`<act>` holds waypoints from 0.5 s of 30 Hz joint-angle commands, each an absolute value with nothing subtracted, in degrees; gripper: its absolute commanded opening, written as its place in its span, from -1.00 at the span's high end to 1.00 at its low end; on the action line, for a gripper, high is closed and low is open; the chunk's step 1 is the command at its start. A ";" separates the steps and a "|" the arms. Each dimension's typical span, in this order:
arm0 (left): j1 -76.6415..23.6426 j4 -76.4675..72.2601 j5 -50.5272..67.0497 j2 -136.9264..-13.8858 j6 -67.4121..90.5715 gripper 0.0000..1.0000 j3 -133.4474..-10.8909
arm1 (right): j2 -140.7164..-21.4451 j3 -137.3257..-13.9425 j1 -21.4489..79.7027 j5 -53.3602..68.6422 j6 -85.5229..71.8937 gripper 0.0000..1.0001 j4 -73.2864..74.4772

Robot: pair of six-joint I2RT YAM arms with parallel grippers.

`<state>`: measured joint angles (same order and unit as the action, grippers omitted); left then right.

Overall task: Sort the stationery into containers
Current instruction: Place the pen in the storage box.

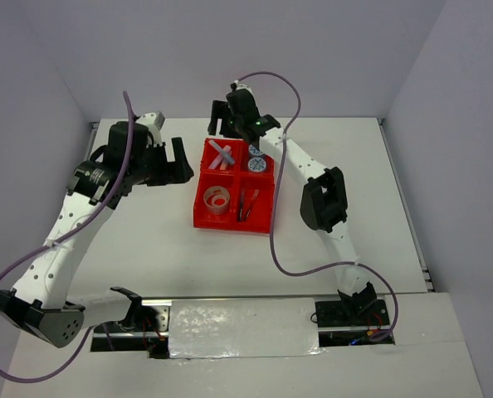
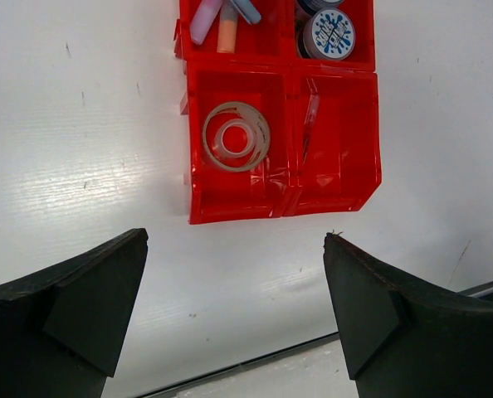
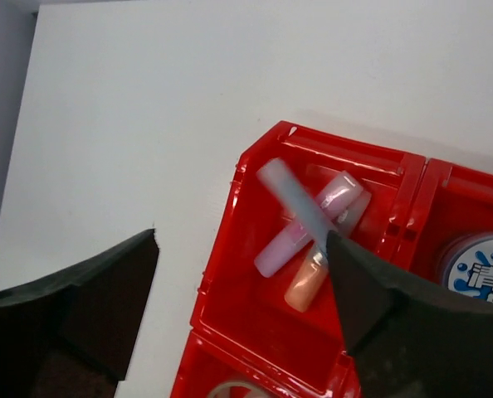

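A robotics lab test cell: a white tabletop [image 1: 147, 249] boxed in by plain pale walls [image 1: 329, 50], left arm [image 1: 60, 236] and right arm [image 1: 300, 162] bolted at its near edge, purple cables [image 1: 288, 91] trailing.

Left end effector [image 2: 234, 240] and right end effector [image 3: 241, 240] stand open (right reaching farther).

The red tray [image 2: 230, 207] looked like smooth, shiny plastic. The white table [image 2: 80, 166] was smooth and a bit dull. At 6 o'clock, a silver sheet [image 1: 242, 327] looked shiny and wrinkly.
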<state>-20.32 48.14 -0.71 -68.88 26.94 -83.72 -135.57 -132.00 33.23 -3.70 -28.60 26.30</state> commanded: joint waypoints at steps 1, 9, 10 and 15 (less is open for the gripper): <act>-20.04 48.77 -2.17 -67.41 24.87 -0.99 -84.29 | -131.50 -132.64 33.57 -2.11 -25.84 -0.83 24.88; -16.09 53.96 -11.95 -74.60 25.66 -0.99 -94.38 | -114.05 -131.42 32.08 -7.55 -23.03 -0.99 32.59; -14.60 54.92 -12.21 -75.58 25.58 -0.99 -97.18 | -111.12 -129.92 31.65 -8.25 -22.77 -0.99 33.83; -13.27 55.90 -14.50 -79.01 24.79 -0.99 -103.79 | -89.27 -118.75 30.15 -16.41 -14.08 -0.99 43.39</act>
